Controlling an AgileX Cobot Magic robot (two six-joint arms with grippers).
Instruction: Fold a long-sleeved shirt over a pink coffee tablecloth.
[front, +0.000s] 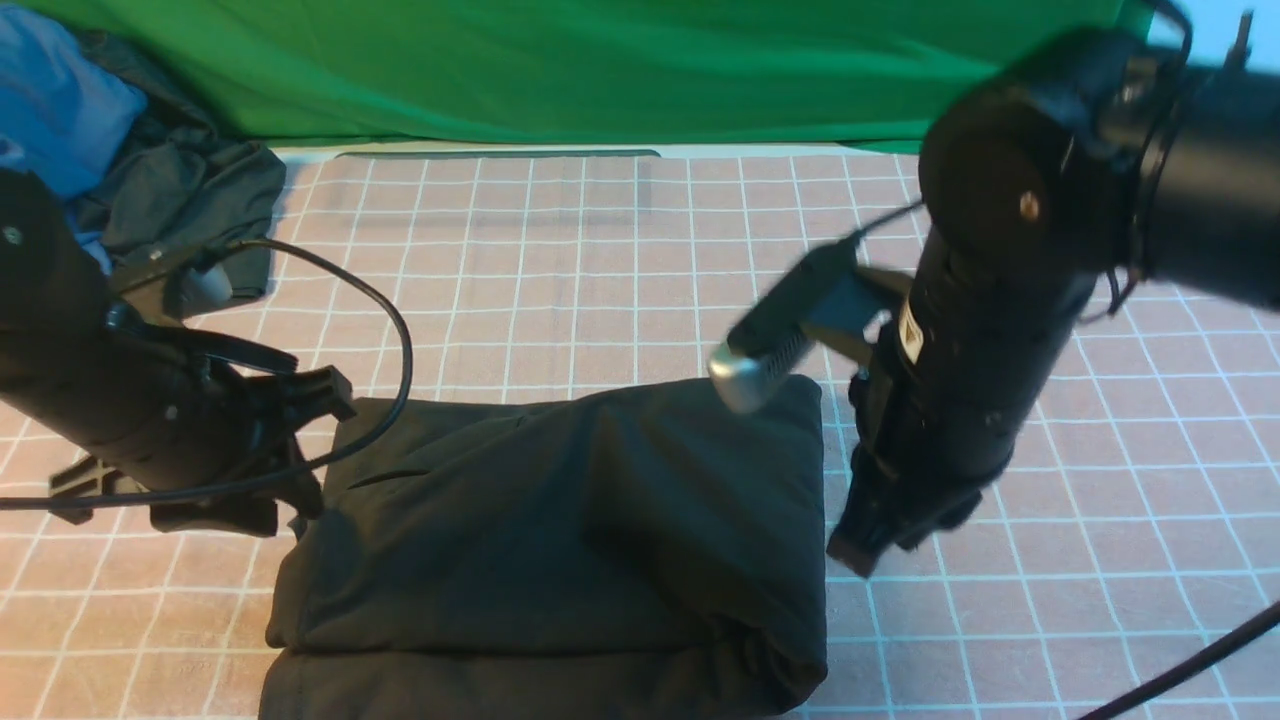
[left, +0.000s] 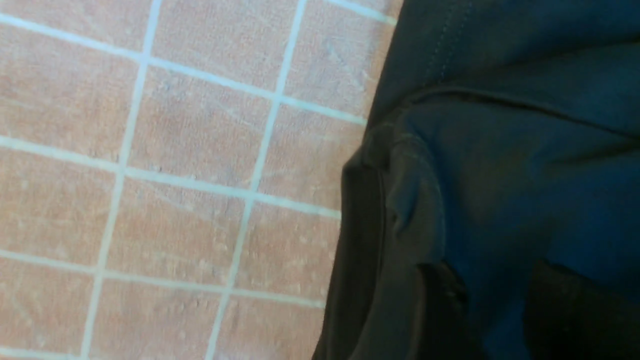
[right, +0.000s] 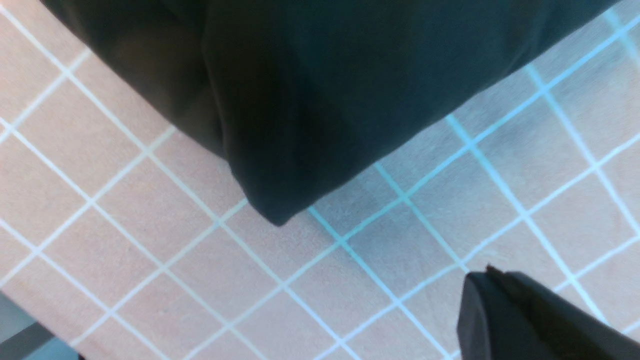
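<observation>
The shirt (front: 560, 540) lay folded into a thick block near the front of the pink tablecloth (front: 600, 260). My right claw (front: 860, 545) hung just beside the shirt's right edge, jaws pressed together and empty. My left claw (front: 215, 515) sat at the left edge; it stood partly open, though I couldn't tell whether it was still moving. To finish well, I judged both claws should lift straight up and clear, so no hem snagged and pulled the fold apart.
</observation>
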